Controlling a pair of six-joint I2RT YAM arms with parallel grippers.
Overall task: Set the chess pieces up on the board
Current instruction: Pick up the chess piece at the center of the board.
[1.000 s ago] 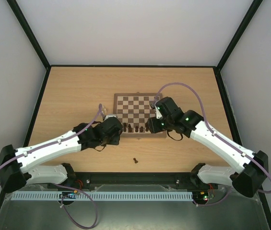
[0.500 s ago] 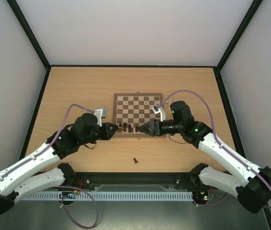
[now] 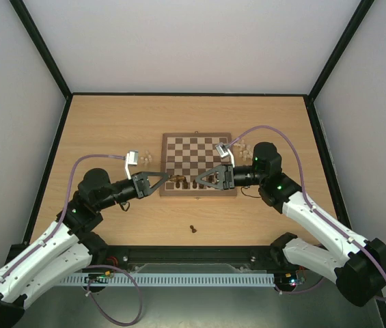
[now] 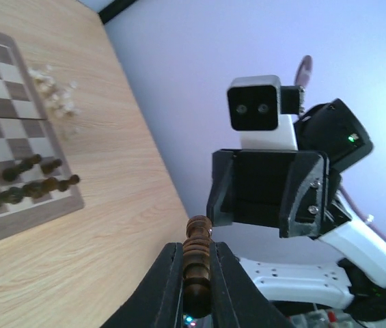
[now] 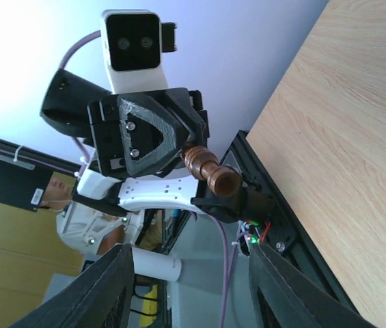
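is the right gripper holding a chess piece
No, the right gripper is open with nothing between its fingers; the dark piece in view is clamped in the left gripper.

Overhead view covers the board [image 3: 193, 150]; wrist views face each other.

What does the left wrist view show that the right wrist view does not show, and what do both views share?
Only the left wrist view: the board with dark pieces along its edge, pale pieces beside it, and the front of the open right gripper. Only the right wrist view: the front of the left gripper, with its camera. Both: the dark chessman clamped in the left gripper, and the tabletop.
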